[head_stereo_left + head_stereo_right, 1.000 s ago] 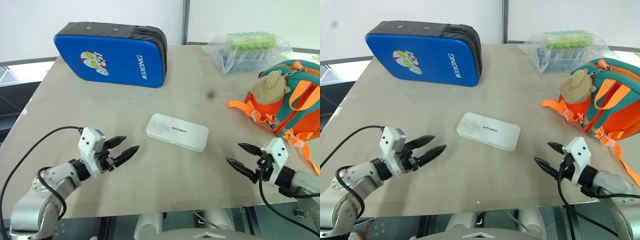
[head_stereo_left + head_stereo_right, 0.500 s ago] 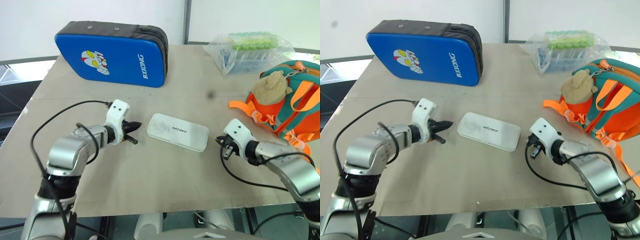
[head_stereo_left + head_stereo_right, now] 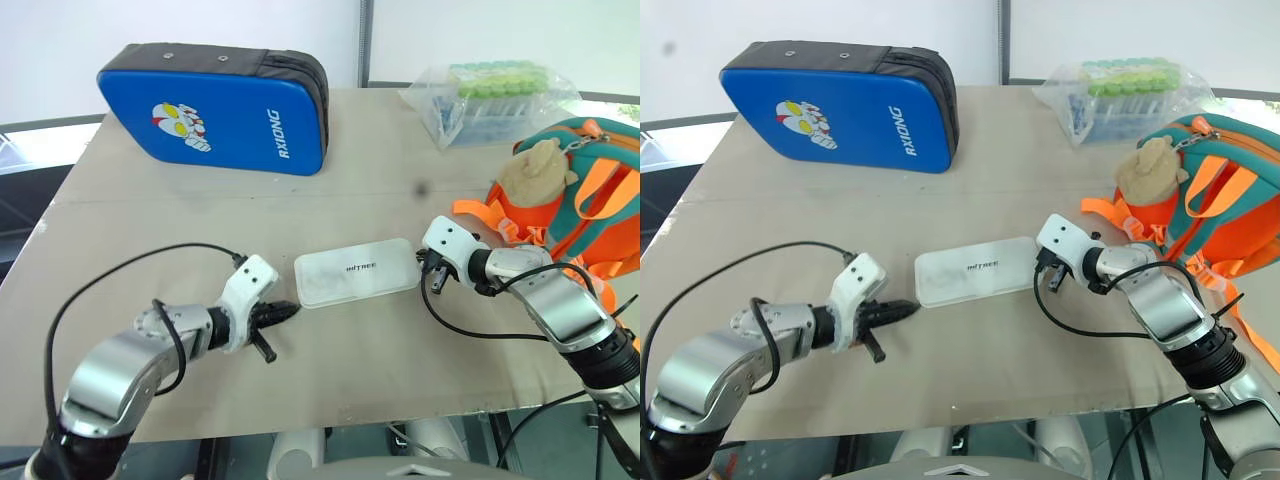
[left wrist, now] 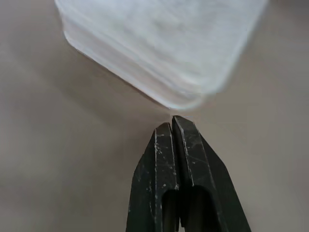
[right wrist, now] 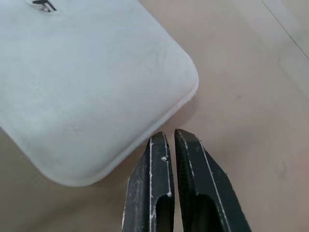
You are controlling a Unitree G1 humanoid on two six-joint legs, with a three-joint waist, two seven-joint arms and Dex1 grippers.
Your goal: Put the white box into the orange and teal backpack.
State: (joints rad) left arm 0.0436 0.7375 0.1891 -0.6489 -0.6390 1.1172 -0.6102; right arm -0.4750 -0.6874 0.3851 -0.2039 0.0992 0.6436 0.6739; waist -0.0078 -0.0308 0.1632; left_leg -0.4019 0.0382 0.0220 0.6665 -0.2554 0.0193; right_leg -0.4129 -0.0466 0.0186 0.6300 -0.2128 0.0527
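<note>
The white box point(image 3: 357, 272) lies flat at the middle of the table, its dark lettering up. My left gripper point(image 3: 290, 310) is shut with nothing in it, its tips just short of the box's near left corner point(image 4: 159, 53). Shut and empty as well, my right gripper point(image 3: 431, 270) has its fingertips point(image 5: 169, 137) at the box's right end, against its edge. The orange and teal backpack point(image 3: 590, 205) rests at the table's right side, beyond the right arm, with a tan plush toy point(image 3: 535, 165) on it.
A large blue padded case point(image 3: 215, 110) with a cartoon figure lies at the back left. A clear bag of green-capped tubes point(image 3: 490, 95) sits at the back right. The table's front edge point(image 3: 330, 415) runs close below both arms.
Both grippers have gone from open to shut. The right one reached in to the box's right end and the left came to its near left corner. The box has swung round.
</note>
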